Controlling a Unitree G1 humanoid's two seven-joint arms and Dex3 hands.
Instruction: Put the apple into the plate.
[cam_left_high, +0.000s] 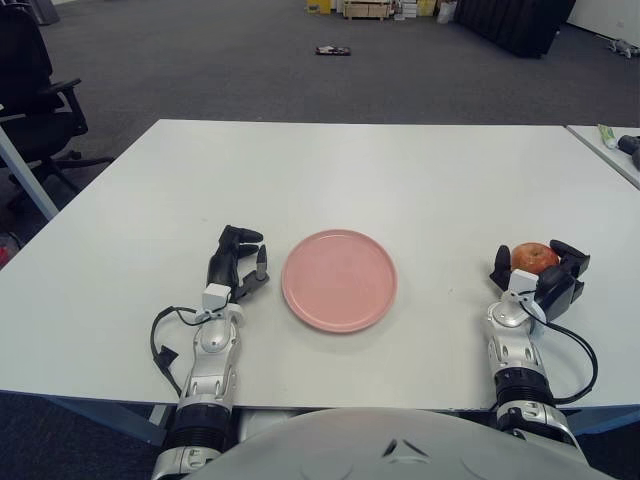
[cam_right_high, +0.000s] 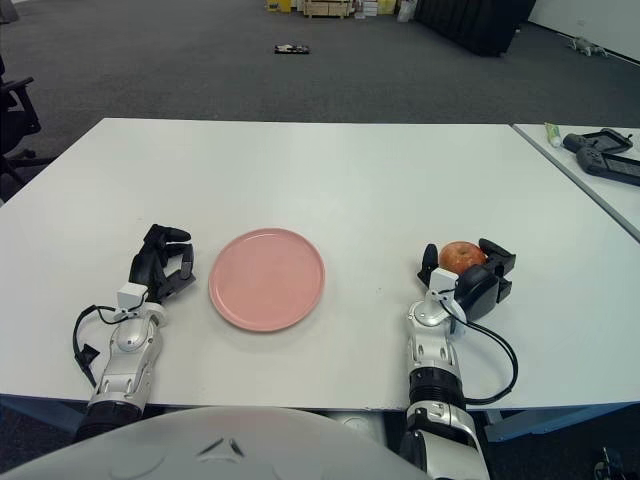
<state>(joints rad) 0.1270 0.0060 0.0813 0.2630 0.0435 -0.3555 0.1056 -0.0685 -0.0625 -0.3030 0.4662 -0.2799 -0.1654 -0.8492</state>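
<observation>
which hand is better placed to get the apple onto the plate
The right hand. Its fingers are already curled around the apple, which sits on the table right of the pink plate. The left hand shows on the plate's far side from the apple.
</observation>
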